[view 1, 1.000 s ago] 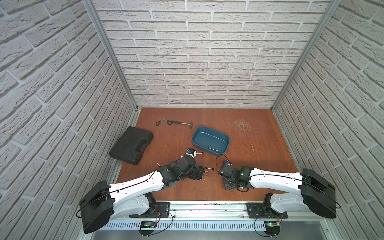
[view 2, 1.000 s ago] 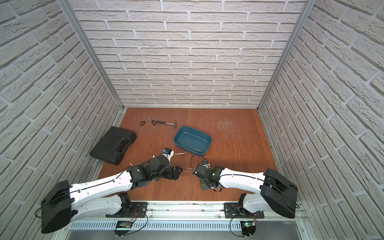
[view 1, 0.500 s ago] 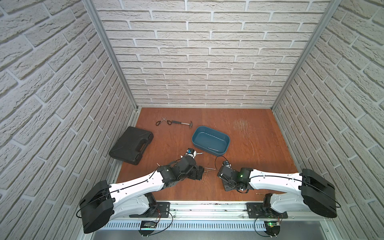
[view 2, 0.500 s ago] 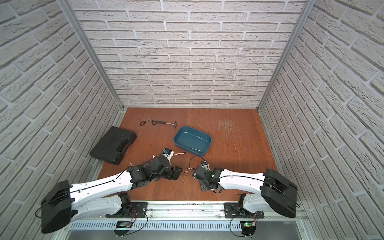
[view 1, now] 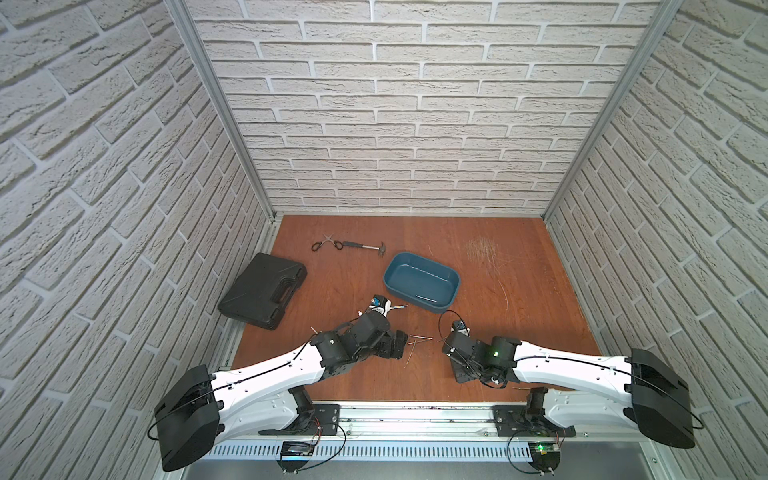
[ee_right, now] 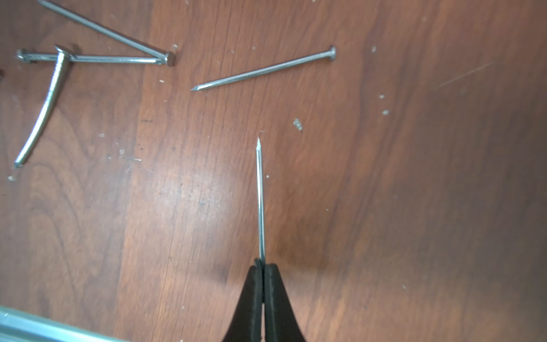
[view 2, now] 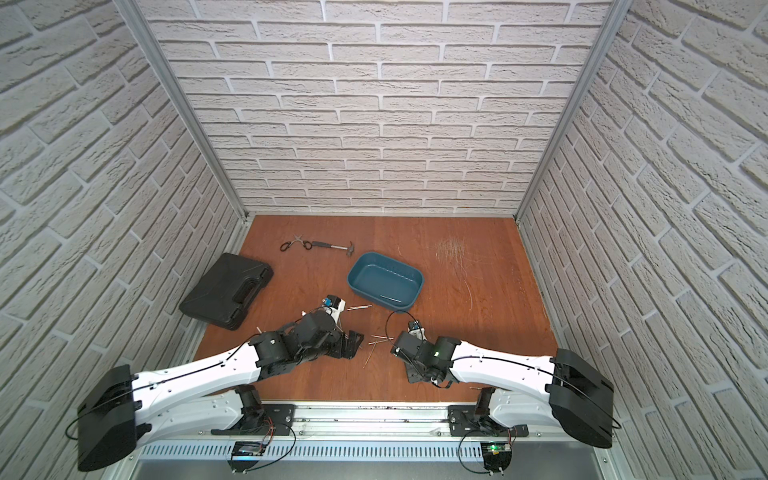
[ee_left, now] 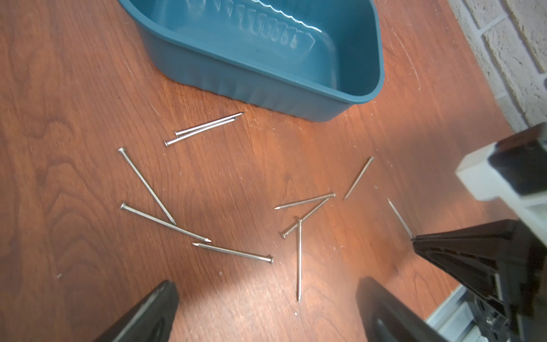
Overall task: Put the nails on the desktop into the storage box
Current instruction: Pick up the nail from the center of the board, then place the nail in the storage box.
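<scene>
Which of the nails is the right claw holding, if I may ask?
The nail pinched in the shut right claw, its pointed tip sticking out; the nearby nails lie loose on the desktop.

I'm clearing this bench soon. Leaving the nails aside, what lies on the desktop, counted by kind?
Hammer: 1
Scissors: 1
Black case: 1
Blue box: 1
Total: 4
</scene>
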